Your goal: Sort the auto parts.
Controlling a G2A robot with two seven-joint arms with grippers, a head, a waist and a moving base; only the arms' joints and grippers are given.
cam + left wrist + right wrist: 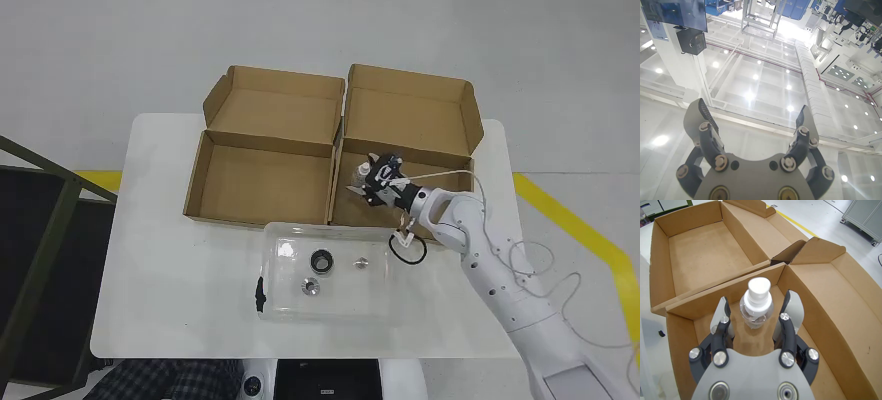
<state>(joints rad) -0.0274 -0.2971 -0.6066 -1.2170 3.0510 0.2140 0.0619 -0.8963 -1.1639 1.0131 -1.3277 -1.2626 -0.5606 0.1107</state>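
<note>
White tabletop [160, 260] below us, carrying two open cardboard boxes side by side, the left-hand box [262, 185] and the right-hand box [405, 122], their lids folded back on the far side. Just in front of them, nearer the robot, sits a clear bin [280, 240], and in it we spot a black ring [322, 261], a small metal piece [311, 288] and a smaller silver piece [362, 264], all lying apart. Over to the right arm: the right tool [372, 180] hangs over the near part of the right-hand box, and from its wrist we see that tool [757, 296] with its jaws spread wide. Between them, on the brown floor of that box [829, 317], is a spray bottle [756, 313], clear body, white cap pointing up at us, the cap blurred. Neither finger touches it, so the bottle is released, with the left-hand box [706, 253] just beyond the shared wall. Meanwhile the left tool [752, 104] points up at the lit ceiling [762, 75], jaws apart, gripping nothing.
</note>
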